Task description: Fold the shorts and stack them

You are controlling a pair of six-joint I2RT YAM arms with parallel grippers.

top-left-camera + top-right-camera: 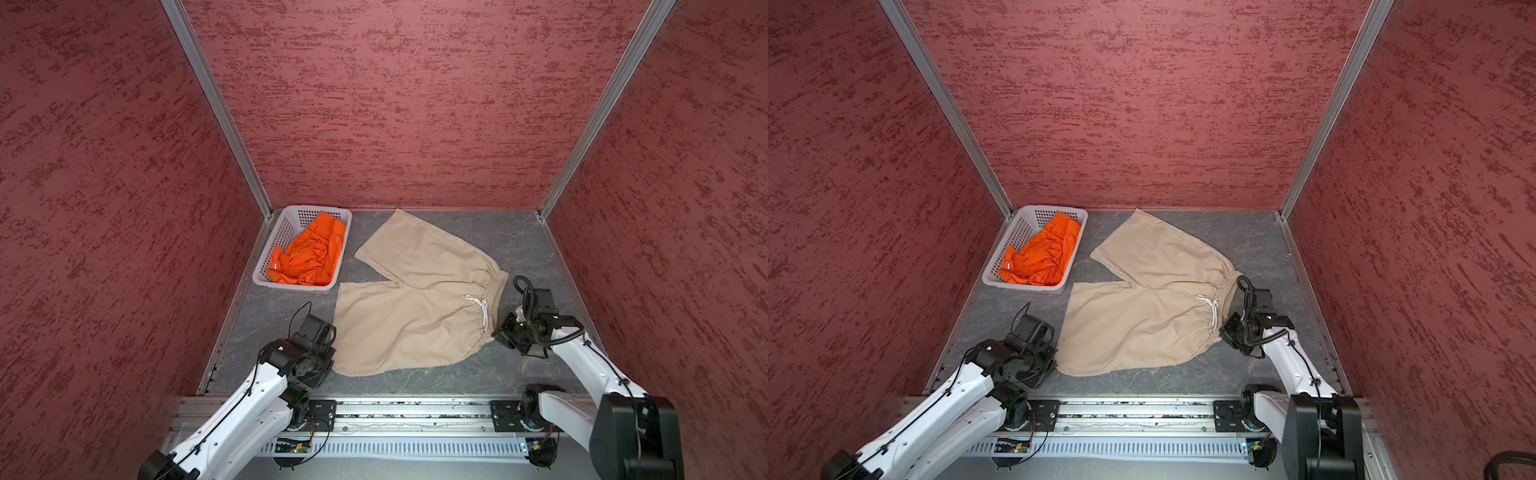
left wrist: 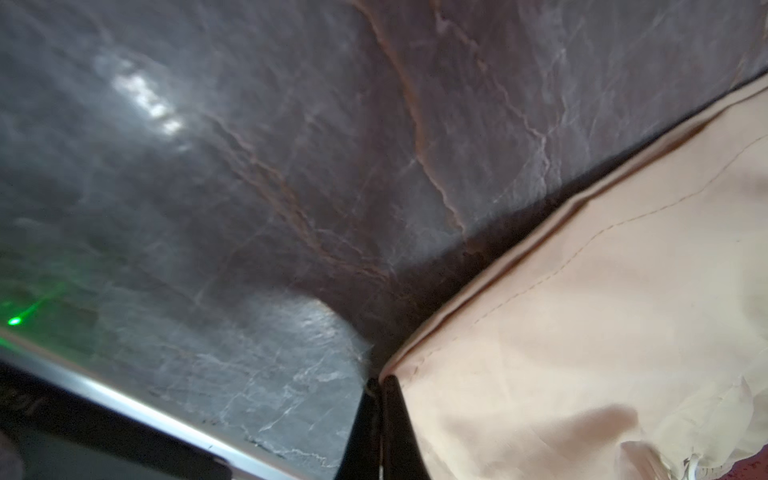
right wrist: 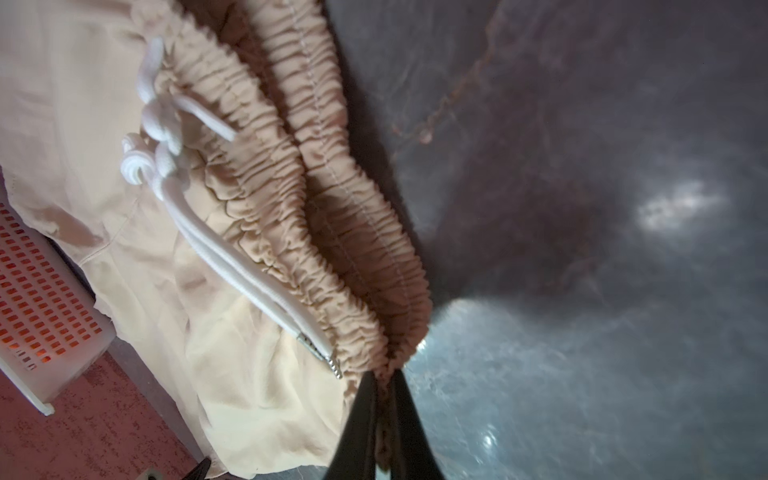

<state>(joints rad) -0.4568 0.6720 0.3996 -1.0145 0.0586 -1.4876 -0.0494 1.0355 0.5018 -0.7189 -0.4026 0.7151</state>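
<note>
- Grippers first: the left gripper [image 2: 379, 384] is pinched tight on a hem corner of the beige shorts [image 2: 582, 332], on the near leg.
- The right gripper [image 3: 385, 380] is clamped on the end of the same pair's gathered waistband.
- The beige pair lies spread flat on the grey table [image 1: 282, 316], waist toward the right arm, with the white drawstring [image 1: 482, 309] on top.
- The orange shorts [image 1: 309, 253] are crumpled in the white basket [image 1: 266, 280] in the far left corner, near the beige legs.
</note>
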